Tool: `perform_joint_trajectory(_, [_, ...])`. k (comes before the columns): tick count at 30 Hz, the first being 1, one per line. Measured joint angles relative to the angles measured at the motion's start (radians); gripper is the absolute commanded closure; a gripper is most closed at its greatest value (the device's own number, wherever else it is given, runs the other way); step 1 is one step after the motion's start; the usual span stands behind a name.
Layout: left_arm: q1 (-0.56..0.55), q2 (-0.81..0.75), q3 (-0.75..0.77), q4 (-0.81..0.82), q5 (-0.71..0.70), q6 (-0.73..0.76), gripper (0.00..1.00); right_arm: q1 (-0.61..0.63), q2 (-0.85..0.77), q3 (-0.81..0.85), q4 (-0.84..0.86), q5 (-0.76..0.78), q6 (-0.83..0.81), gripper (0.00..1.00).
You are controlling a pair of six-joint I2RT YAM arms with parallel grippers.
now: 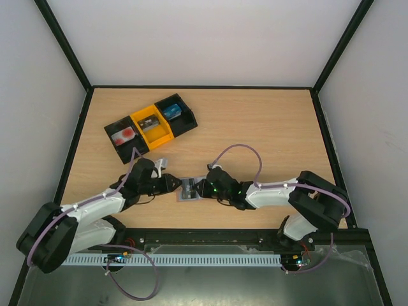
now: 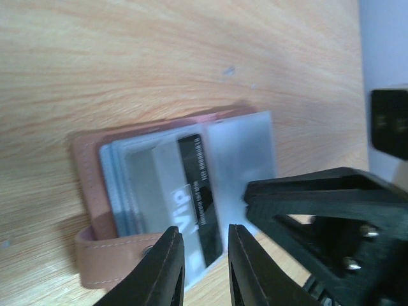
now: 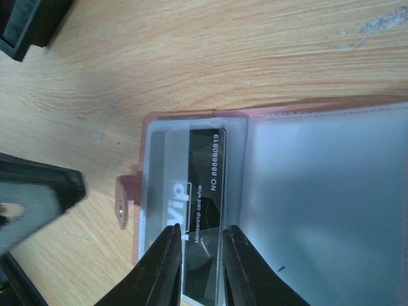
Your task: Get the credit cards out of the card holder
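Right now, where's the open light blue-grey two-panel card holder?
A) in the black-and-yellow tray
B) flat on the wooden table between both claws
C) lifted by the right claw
B: the card holder lies open on the wooden table, left claw and right claw at its two ends.

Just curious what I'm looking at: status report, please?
Left gripper and right gripper, jaws narrow, at the open card holder; grip unclear. Dark credit card in the holder, not out yet. Black-and-yellow tray far behind, apart.
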State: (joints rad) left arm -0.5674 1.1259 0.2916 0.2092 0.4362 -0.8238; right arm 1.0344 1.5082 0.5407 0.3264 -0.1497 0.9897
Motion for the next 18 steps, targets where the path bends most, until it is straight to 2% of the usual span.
perform_joint_trajectory(5, [0.000,-0.032,0.010,0.007,0.000,-0.006,0.82,-0.001,0.026,0.002,0.001,-0.013,-0.002,0.81])
perform_joint_trajectory(13, [0.000,0.134,0.017,0.053,0.010,0.012,0.97,-0.010,0.062,0.007,0.014,-0.027,-0.002,0.81])
perform_joint_trajectory(18, [0.000,0.188,0.017,0.085,0.008,0.021,0.97,-0.016,0.091,0.006,0.032,-0.035,-0.001,0.81])
